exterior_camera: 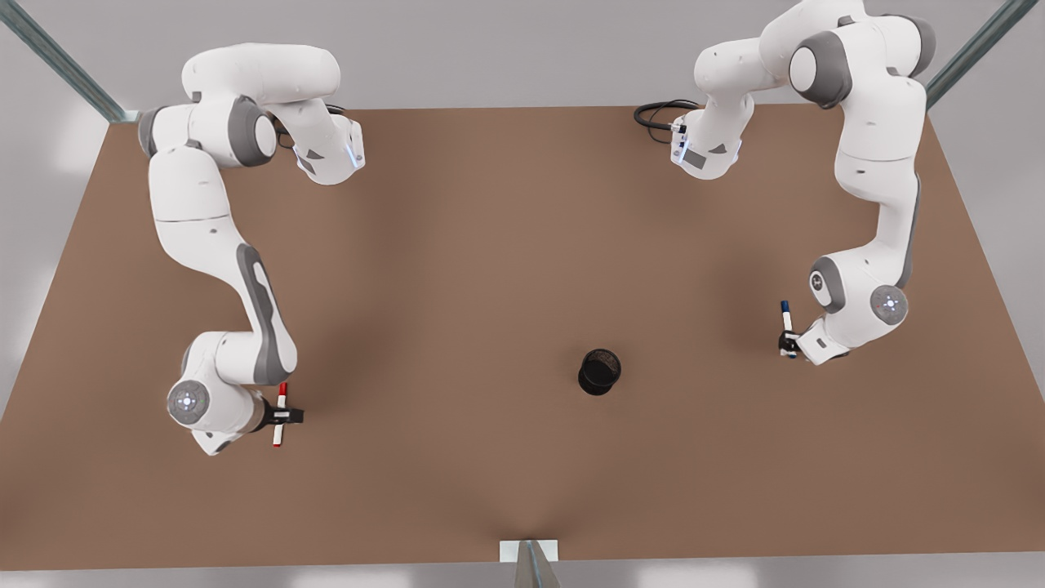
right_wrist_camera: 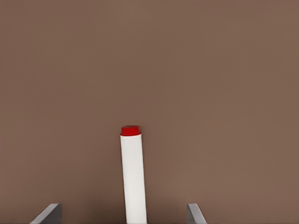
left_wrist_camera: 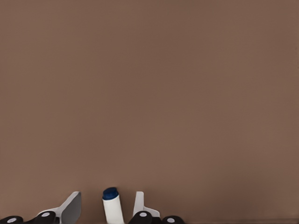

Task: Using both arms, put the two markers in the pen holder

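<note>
Brown and bare, the table (exterior_camera: 490,245) spreads wide under a pale grey room, with an arm mounted at each far corner. On the front view's right, the left tool (exterior_camera: 789,345) is partly open around the blue marker (exterior_camera: 787,327), which points roughly along the table's depth. From the left wrist view the blue marker's end (left_wrist_camera: 111,193) sits between two grey fingers (left_wrist_camera: 71,208) that seem to stand a little off its barrel. On the front view's left, the right tool (exterior_camera: 284,416) is wide open around the red marker's middle. Between them, nearer the blue marker's side, stands the pen holder (exterior_camera: 600,371), upright, well apart from both tools.
</note>
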Tool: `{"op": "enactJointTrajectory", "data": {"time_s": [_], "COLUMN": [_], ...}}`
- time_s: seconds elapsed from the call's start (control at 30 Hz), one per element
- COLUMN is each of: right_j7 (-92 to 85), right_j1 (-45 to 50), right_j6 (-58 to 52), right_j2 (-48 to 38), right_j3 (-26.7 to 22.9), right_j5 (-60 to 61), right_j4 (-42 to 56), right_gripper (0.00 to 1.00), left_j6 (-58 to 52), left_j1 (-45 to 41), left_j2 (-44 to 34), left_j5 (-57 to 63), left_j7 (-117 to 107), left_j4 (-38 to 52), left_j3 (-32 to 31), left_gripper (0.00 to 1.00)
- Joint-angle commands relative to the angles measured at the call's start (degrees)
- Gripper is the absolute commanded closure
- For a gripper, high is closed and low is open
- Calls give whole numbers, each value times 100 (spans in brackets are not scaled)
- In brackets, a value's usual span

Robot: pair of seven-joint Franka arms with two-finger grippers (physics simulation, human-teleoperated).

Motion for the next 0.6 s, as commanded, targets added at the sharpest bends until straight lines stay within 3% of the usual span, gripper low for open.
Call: {"op": "enactJointTrajectory", "data": {"time_s": [0.0, 0.1, 0.2, 0.57], "right_j7": [-114, -97, -132, -352], "right_j1": [16, 33, 16, -11], "right_j6": [305, 270, 244, 252], "right_j2": [22, 13, 13, 22], "right_j3": [10, 19, 19, 19], "right_j5": [6, 6, -3, -3], "right_j4": [4, -5, -22, -31], "right_gripper": [3, 27, 38, 41], "left_j6": [25, 25, 16, 16], "left_j1": [-1, -1, -9, -9], "left_j2": [26, 26, 26, 35], "left_j5": [6, 6, 6, 6], "left_j7": [569, 560, 569, 560], "left_j4": [4, 4, 4, -22], "left_j3": [0, 0, 0, -9], "left_gripper": [36, 50, 54, 63]}}
